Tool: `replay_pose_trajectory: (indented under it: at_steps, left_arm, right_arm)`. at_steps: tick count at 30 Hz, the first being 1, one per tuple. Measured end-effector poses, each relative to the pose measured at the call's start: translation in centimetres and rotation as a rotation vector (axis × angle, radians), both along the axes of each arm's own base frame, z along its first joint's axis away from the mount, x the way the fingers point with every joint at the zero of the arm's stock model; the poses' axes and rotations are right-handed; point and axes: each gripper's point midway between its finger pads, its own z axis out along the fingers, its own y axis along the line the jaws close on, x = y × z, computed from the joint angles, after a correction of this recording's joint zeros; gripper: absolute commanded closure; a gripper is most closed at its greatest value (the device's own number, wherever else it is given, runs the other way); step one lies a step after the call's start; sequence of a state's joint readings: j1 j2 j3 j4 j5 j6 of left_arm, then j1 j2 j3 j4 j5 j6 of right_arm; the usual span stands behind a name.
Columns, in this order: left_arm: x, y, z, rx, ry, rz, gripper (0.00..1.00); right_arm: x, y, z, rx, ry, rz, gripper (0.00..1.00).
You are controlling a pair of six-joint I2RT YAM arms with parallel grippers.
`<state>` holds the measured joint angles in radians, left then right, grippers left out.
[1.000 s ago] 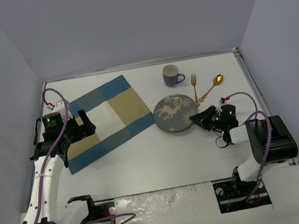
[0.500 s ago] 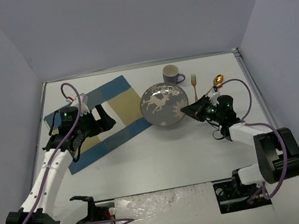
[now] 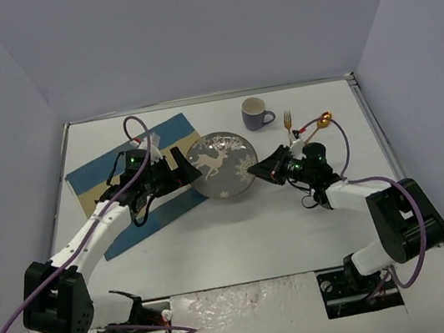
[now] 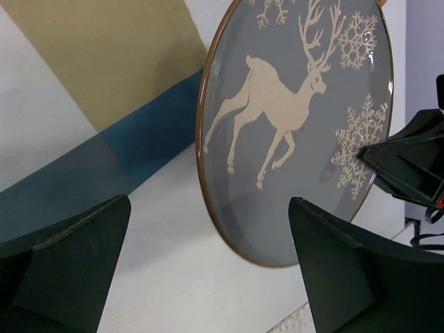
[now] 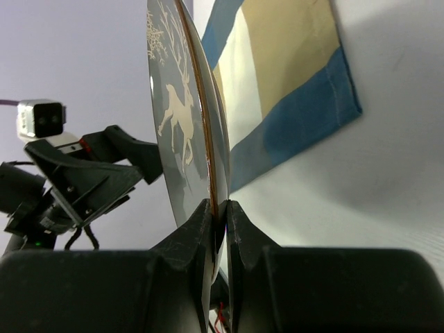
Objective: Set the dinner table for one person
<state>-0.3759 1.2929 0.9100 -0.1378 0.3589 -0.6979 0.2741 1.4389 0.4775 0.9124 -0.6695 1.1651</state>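
A grey plate (image 3: 222,165) with a white deer and a gold rim hangs tilted above the white dinner table (image 3: 241,231), beside the right edge of the blue-and-tan placemat (image 3: 120,191). My right gripper (image 3: 260,170) is shut on the plate's right rim; in the right wrist view the rim (image 5: 187,118) runs up from between the closed fingers, where the gripper (image 5: 219,214) pinches it. My left gripper (image 3: 186,169) stands open just left of the plate, apart from it. In the left wrist view the plate (image 4: 298,118) fills the space ahead of the wide-open gripper (image 4: 208,277).
A blue-grey cup (image 3: 257,113) stands at the back. To its right lie a gold fork (image 3: 288,127) and a gold spoon (image 3: 322,123). The right arm's cable loops over the spoon. Grey walls close in the table on three sides.
The right gripper has lifted the plate off the table, tipped it up and carried it left toward the placemat. The left arm has swung right across the placemat toward the plate, still open.
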Motion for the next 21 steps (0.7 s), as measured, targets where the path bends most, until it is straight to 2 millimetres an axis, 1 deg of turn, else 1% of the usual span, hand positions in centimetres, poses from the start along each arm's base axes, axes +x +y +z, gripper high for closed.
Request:
replay_pose_trajectory:
  at_steps: [4, 8, 13, 20, 21]
  left_arm:
    - [0.7, -1.5, -0.6, -0.042, 0.023, 0.006, 0.15]
    - [1.2, -2.7, -1.2, -0.088, 0.053, 0.015, 0.26]
    - [1.7, -3.6, -0.4, -0.146, 0.048, 0.026, 0.39]
    - [1.9, -3.4, 0.8, -0.175, 0.021, 0.054, 0.56]
    - [1.9, -3.4, 1.0, -0.177, 0.018, 0.056, 0.57]
  right_arm:
    - [0.1, 0.7, 0.8, 0.029, -0.025, 0.011, 1.0]
    - [0.2, 1.1, 0.8, 0.048, -0.021, 0.016, 1.0]
    - [0.2, 1.3, 0.9, 0.062, -0.02, 0.018, 1.0]
    - [0.2, 1.5, 1.3, 0.069, -0.037, 0.023, 1.0]
    - [0.2, 1.5, 1.3, 0.07, -0.036, 0.023, 1.0]
